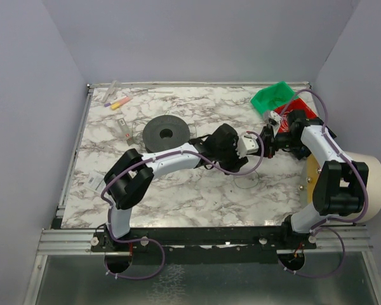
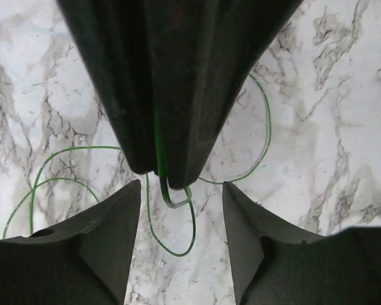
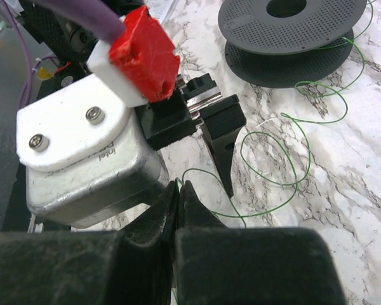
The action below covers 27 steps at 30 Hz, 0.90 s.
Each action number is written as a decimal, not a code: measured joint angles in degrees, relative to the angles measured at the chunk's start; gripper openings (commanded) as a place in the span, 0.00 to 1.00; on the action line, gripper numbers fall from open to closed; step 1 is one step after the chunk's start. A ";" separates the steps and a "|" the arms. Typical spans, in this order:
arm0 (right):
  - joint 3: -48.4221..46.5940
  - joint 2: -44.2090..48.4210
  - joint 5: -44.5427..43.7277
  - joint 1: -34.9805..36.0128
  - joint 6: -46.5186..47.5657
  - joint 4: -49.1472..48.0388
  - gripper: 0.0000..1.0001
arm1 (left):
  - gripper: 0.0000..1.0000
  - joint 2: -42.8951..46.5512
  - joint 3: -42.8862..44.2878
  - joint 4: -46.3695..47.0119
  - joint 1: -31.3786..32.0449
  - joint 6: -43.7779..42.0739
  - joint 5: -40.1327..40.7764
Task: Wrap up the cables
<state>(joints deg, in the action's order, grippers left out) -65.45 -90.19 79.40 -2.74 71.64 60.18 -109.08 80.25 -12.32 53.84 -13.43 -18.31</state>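
The cable is a hair-thin green wire (image 3: 296, 181) lying in loose loops on the marble table (image 1: 178, 197). My right gripper (image 3: 179, 185) is shut on one end of the wire, and a short bent stub shows past its tips. In the left wrist view those shut fingers (image 2: 171, 95) come down from above with the wire (image 2: 192, 232) hanging below them in a small loop. My left gripper (image 2: 181, 188) is open, with one finger on each side of that loop and neither touching it. In the top view the two grippers meet right of centre, the left gripper (image 1: 251, 142) facing the right gripper (image 1: 265, 141).
A black round spool (image 1: 166, 133) lies left of the grippers, with more wire curls beside it (image 3: 330, 89). A green bag (image 1: 273, 96) and a red item (image 1: 300, 108) sit at the back right. Markers (image 1: 117, 101) lie at the back left. A large pale roll (image 1: 371, 184) stands by the right arm.
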 measured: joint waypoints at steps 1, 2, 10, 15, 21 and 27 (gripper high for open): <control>0.00 0.00 0.00 0.00 0.09 0.13 0.00 | 0.45 -0.07 0.07 -0.09 0.04 -0.33 0.46; 0.00 0.00 0.00 0.00 0.28 0.26 0.01 | 0.40 -0.20 0.22 -0.24 0.17 -0.61 1.05; -0.20 -0.02 0.00 -0.44 2.34 2.38 0.00 | 0.00 -0.76 1.01 -1.09 1.05 -3.10 1.86; -1.84 -0.20 0.07 -1.38 5.42 5.31 0.00 | 0.00 -0.76 1.36 -3.13 1.36 -5.14 1.90; -2.93 -0.59 -0.07 -1.88 10.40 9.38 0.01 | 0.00 0.70 1.01 -4.59 1.05 -5.95 3.04; -2.80 -1.01 -2.99 -1.88 15.04 11.96 0.00 | 0.00 5.38 1.53 -3.89 -3.74 -1.99 4.28</control>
<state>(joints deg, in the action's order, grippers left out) -68.25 -91.20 76.40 -4.62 86.67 72.14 -103.70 81.78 -16.21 50.11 -15.42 -14.02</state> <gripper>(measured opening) 0.005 0.005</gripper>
